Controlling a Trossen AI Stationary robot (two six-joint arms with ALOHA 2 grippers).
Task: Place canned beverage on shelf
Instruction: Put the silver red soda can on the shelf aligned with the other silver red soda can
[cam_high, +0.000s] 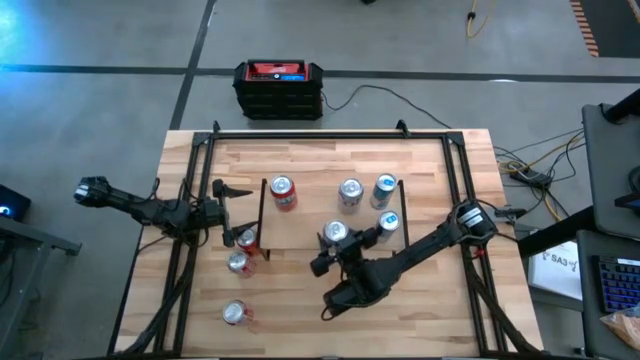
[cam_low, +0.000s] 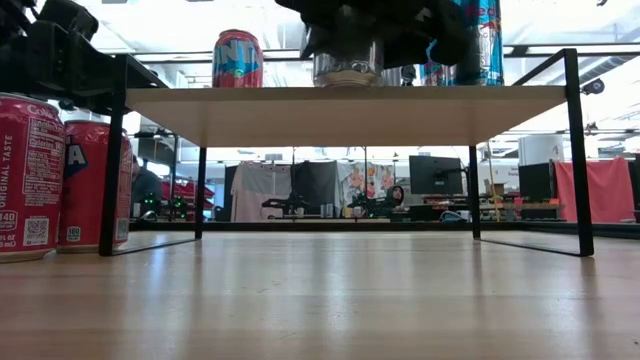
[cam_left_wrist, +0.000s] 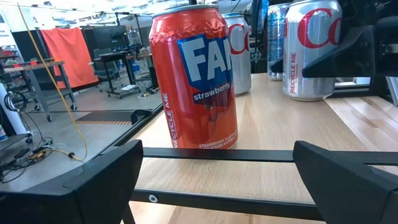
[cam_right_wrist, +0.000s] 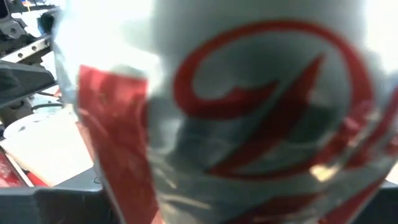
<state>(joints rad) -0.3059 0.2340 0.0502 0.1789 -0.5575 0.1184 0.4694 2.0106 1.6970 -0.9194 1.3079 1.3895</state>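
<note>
The silver can (cam_high: 335, 233) stands upright near the front edge of the shelf (cam_high: 300, 225), with the right end effector (cam_high: 330, 247) closed around its side; the right wrist view is filled by the can's silver wall and red script, so the grip sits at mid-body. In the low view the can's base (cam_low: 347, 72) appears to be on the shelf board (cam_low: 345, 110) or just above it (contact cannot be told for sure).

As a judgement, the can is a stiff, thin-walled cylinder, smooth and a little slippery. If it is full it will be fairly heavy and hard to dent; if empty, light and easily crushed. The best hold is across the straight middle of the wall, fingers opposite each other, clear of the tapered top and bottom rims. Its long axis runs vertically, lid up toward the high camera, base down to the shelf.

Other cans stand on the shelf: a red one (cam_high: 284, 191) near the back left, and silver (cam_high: 350, 192) and blue ones (cam_high: 385, 187) toward the back right.

The left end effector (cam_high: 232, 200) waits at the shelf's left edge with its fingers (cam_left_wrist: 106, 180) spread wide and nothing between them, facing the red can (cam_left_wrist: 196, 78). More red cans (cam_high: 240, 250) stand on the tabletop by the shelf's front left corner.
</note>
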